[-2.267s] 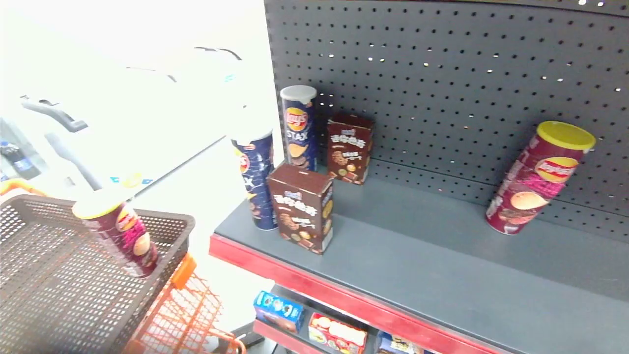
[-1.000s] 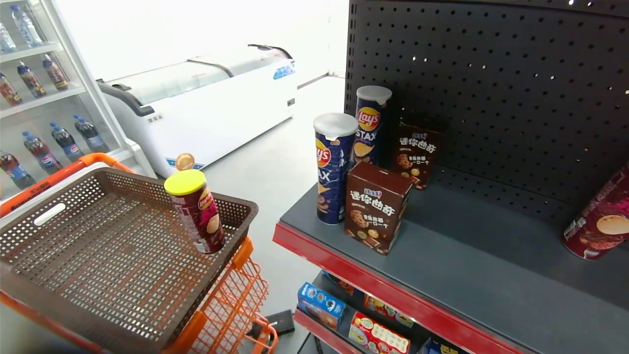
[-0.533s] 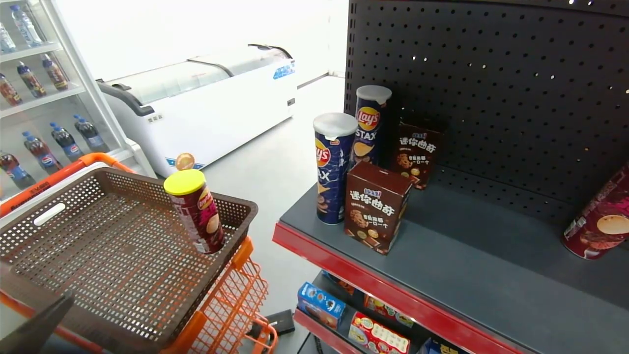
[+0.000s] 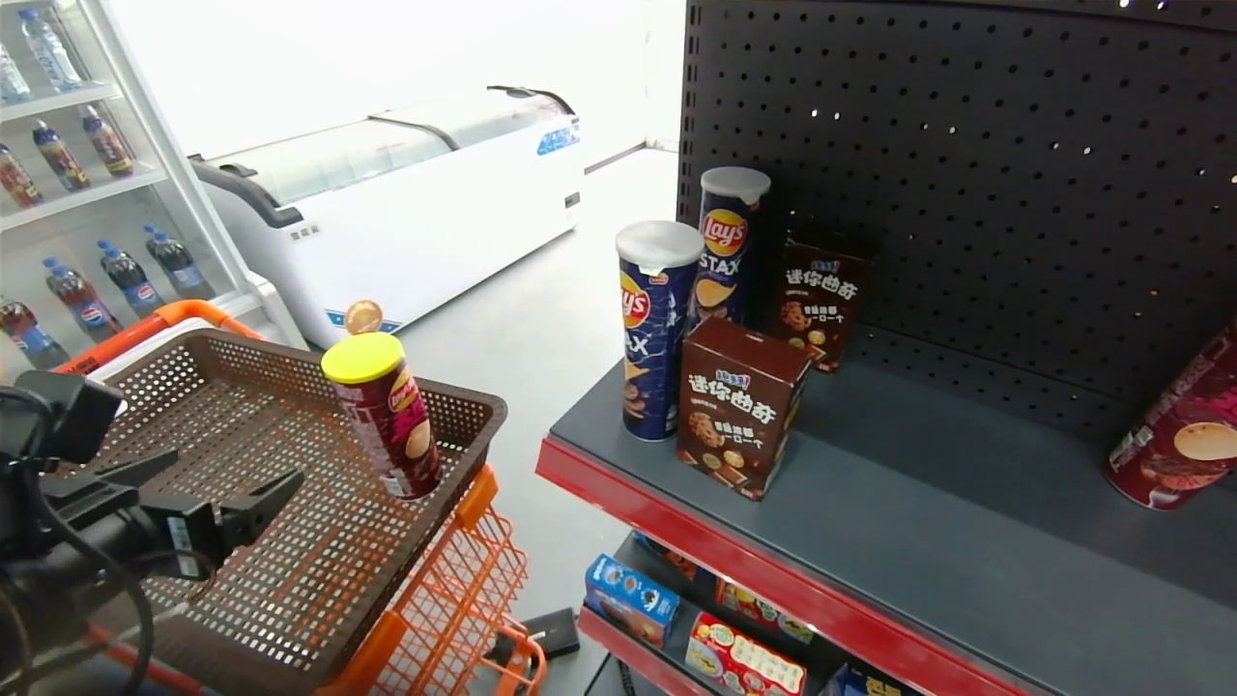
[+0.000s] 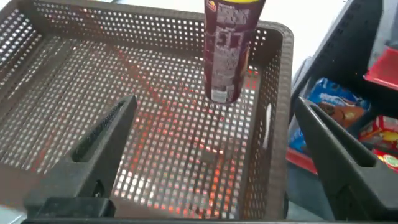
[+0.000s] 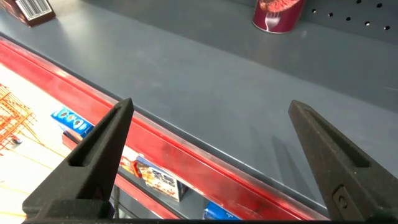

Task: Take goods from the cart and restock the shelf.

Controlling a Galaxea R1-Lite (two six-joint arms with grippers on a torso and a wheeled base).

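One can left in the cart, and the left gripper (image 4: 237, 474) has just swung in. Half a second ago only a dark tip showed at the head view's seven o'clock corner. Now the whole gripper hangs over the brown basket (image 4: 242, 657), jaws spread wide with nothing between them. The can, basket and shelf goods sit exactly where they were. I read this as the start of the pick: the arm is lining up but has not closed in.

The chips can (image 4: 387, 420) stands upright at the gripper's two o'clock, apart from it, in the basket corner nearest the shelf (image 4: 870, 541). It is a maroon tube with a yellow lid, tall and narrow, so a careless nudge could topple it.

On the shelf at the cart's three o'clock stand two blue cans (image 4: 657, 329) and two brown boxes (image 4: 739, 416). A matching maroon can (image 4: 1174, 440) stands near the back panel farther along.

The right gripper (image 6: 210, 107) hovers over bare shelf deck, also wide open and empty.
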